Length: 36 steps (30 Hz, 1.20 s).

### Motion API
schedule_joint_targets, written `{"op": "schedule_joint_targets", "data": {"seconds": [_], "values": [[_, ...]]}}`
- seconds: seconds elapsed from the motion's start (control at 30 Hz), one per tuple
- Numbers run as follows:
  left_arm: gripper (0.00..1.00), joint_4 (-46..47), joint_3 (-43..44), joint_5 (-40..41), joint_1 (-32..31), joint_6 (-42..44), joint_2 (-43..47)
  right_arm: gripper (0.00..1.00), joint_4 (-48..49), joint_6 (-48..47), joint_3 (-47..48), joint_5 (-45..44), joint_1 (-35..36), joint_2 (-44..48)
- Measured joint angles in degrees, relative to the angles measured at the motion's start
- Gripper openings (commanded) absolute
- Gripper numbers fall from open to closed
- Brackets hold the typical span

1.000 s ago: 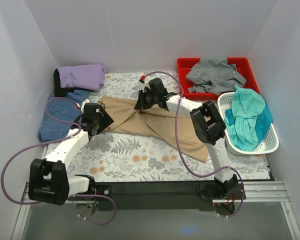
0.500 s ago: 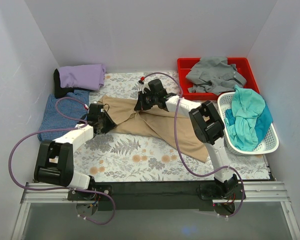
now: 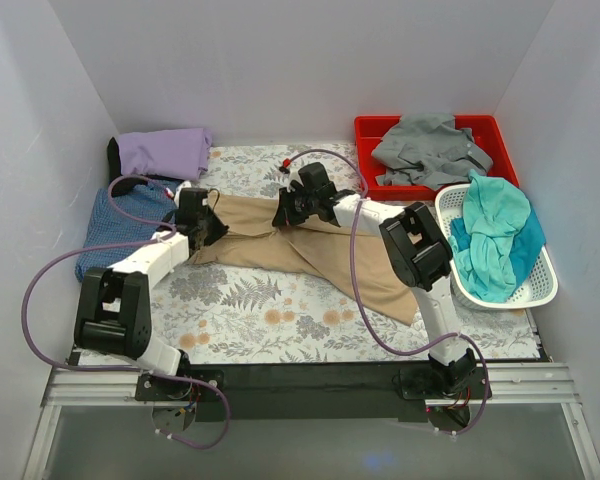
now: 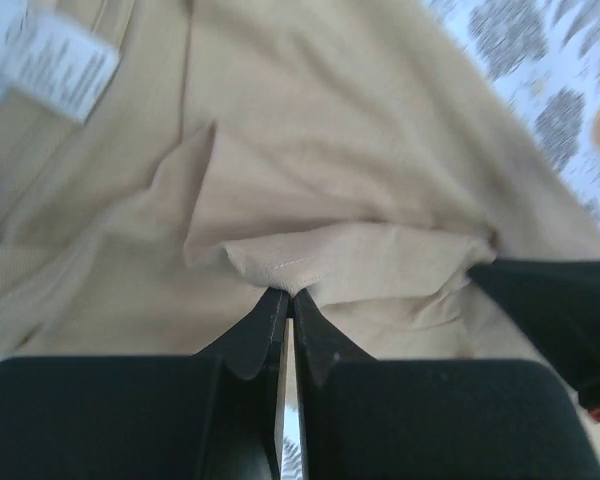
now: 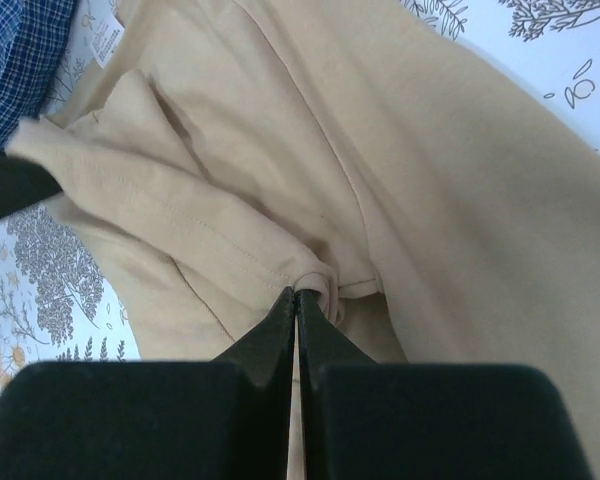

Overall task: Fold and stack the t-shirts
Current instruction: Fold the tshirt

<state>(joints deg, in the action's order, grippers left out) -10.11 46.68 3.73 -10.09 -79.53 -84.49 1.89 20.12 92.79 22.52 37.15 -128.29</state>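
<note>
The bench (image 3: 280, 320) with its fern-print cover carries the largest piece, the tan t-shirt (image 3: 320, 255). It lies rumpled and unfolded, running from left of the left fingers down to the right of the right fingers (image 5: 296, 292).

Just left of the left fingers (image 4: 288, 293) lies the blue textured t-shirt (image 3: 120, 225), roughly flattened. Beyond it, the lavender t-shirt (image 3: 165, 152) looks folded.

Well to the right of the right fingers, the teal t-shirt (image 3: 495, 235) is heaped in a white basket (image 3: 540, 285). The grey t-shirt (image 3: 430, 148) is crumpled in a red bin (image 3: 370, 128).

Both sets of fingers are pressed together on the tan t-shirt. The left pair pinches a stitched edge fold at its tips. The right pair pinches a bunched hem, with the care label (image 5: 105, 40) up to its left.

By my reading the task is early. Perhaps two shirts are dealt with, this one is only being gripped for spreading, two wait in their containers, and no stack shows.
</note>
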Motion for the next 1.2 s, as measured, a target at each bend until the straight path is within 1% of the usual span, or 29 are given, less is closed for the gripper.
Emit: {"op": "schedule_joint_targets", "data": {"seconds": [0.17,0.27,0.37,0.4,0.43,0.47,0.53,0.67,0.77,0.9,0.97,1.0,1.03,1.07,1.13,1.17,1.2], "values": [[0.00,1.20,10.08,1.73,0.63,2.01,-6.21,0.02,0.09,-0.81,0.00,-0.11,-0.02,0.44],[0.00,1.99,14.27,1.81,0.94,2.97,-10.27,0.02,0.04,-0.92,0.00,-0.26,-0.02,0.44],[0.00,2.67,16.13,1.57,0.98,3.76,-13.84,0.03,0.07,-1.07,0.00,-0.79,-0.07,0.44],[0.00,2.75,16.52,1.38,0.98,4.02,-14.95,0.05,0.07,-1.11,0.00,-1.03,-0.07,0.44],[0.00,2.78,16.81,1.14,1.01,4.31,-16.00,0.05,0.07,-1.27,0.00,-1.38,-0.07,0.44],[0.00,2.75,17.03,0.87,1.03,4.61,-16.83,0.09,0.07,-1.40,0.00,-1.57,-0.09,0.44],[0.01,3.10,17.38,0.35,1.03,5.27,-18.40,0.30,0.07,-1.57,-0.02,-2.03,-0.17,0.44],[0.02,3.65,18.36,-1.31,1.03,6.36,-19.89,0.31,0.66,-2.84,-1.05,-3.80,-0.24,0.87],[0.00,5.42,19.69,-2.32,1.03,6.75,-20.00,0.32,1.42,-4.22,-3.45,-6.10,-0.28,2.40],[0.00,7.56,24.26,-4.26,1.03,7.48,-21.42,0.32,2.32,-6.34,-3.76,-8.92,-0.31,3.26],[0.08,8.83,28.30,-5.51,1.03,7.91,-23.71,0.32,2.82,-7.13,-3.76,-10.08,-0.33,3.50],[0.15,9.25,30.21,-6.12,1.03,8.13,-24.94,0.32,2.95,-7.34,-3.76,-10.45,-0.33,3.56],[0.19,9.29,32.02,-6.60,1.03,8.33,-26.05,0.32,3.02,-7.58,-3.76,-10.82,-0.35,3.63],[0.23,9.25,33.70,-6.99,1.03,8.28,-27.28,0.32,3.04,-7.87,-3.76,-11.08,-0.39,3.67],[0.26,8.04,36.70,-7.45,1.03,8.13,-29.77,0.32,3.04,-8.11,-3.76,-11.43,-0.39,3.69],[0.32,7.39,37.38,-7.50,1.03,8.11,-30.53,0.32,3.04,-8.17,-3.76,-11.61,-0.39,3.74],[0.36,6.27,37.92,-7.48,1.03,8.15,-31.36,0.32,3.02,-8.22,-3.78,-11.76,-0.39,3.85]]}}
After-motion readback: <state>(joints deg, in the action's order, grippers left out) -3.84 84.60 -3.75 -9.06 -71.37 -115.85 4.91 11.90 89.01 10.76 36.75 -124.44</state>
